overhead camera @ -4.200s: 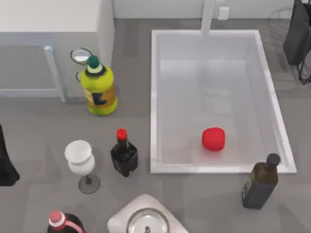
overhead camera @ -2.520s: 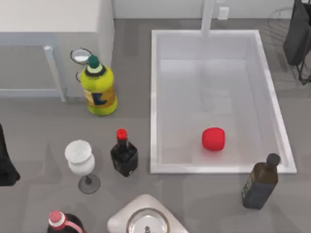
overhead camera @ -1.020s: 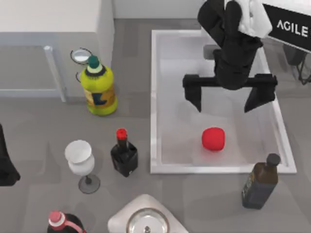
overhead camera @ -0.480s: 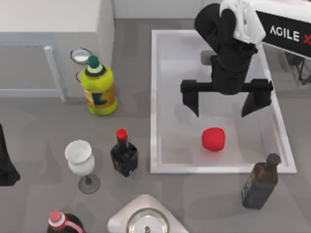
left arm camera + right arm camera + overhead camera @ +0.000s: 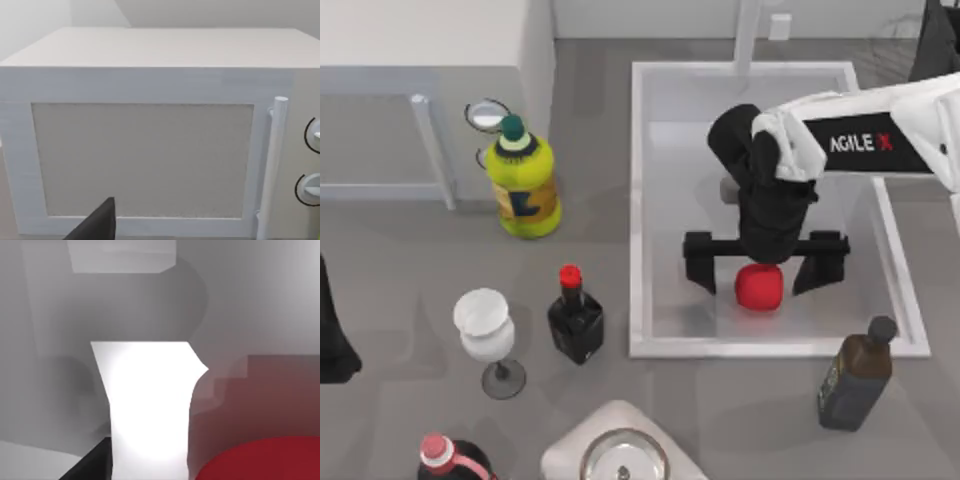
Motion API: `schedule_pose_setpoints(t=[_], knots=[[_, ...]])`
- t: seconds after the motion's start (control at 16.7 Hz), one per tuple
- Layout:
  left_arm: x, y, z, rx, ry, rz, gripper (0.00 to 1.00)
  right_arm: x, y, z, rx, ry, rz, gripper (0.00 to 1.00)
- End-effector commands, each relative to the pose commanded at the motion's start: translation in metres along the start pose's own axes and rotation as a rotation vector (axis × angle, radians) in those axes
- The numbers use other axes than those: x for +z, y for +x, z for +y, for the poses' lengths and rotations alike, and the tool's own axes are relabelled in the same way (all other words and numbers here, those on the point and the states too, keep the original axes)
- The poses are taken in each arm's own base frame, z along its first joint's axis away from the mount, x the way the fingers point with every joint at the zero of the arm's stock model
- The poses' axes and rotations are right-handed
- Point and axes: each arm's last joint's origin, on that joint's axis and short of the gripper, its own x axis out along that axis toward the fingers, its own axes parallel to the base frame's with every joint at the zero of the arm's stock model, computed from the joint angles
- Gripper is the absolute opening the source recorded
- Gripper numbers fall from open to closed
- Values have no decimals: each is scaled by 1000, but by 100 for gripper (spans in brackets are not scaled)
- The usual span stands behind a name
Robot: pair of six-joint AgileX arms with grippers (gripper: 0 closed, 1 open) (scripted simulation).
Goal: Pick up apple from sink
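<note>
The apple [image 5: 758, 291], a bright-red rounded blob, rests on the pale floor of the white sink [image 5: 636, 200], near its front wall. My right gripper [image 5: 758, 276] hangs low inside the basin, open wide, with one black finger on each side of the apple and its wrist just behind it. Neither finger touches the fruit. The right wrist view has the apple [image 5: 265, 460] close up against the grey sink floor [image 5: 250, 300]. My left gripper [image 5: 332, 340] stays parked at the table's left edge.
The faucet post [image 5: 747, 35] rises at the sink's back rim. A dark brown bottle [image 5: 857, 375] stands by the sink's front right corner. Left of the sink stand a red-capped dark bottle [image 5: 575, 320], a wine glass [image 5: 485, 335], a yellow bottle [image 5: 523, 180] and a white cabinet [image 5: 420, 60].
My right arm came in from the back right, moved forward over the sink and dropped until its open fingers straddle the apple. The apple has not moved.
</note>
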Motion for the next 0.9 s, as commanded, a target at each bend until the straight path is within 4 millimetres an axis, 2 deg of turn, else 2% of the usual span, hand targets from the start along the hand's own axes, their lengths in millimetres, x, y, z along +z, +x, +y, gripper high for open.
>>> schedule_pose_setpoints(t=[0.12,0.36,0.9], knots=[[0,0,0,0,0,0,100,-4,16,-1,-5,0,9,100],[0,0,0,0,0,0,100,-4,18,-2,-5,0,10,100],[0,0,0,0,0,0,100,-4,18,-2,-5,0,10,32]])
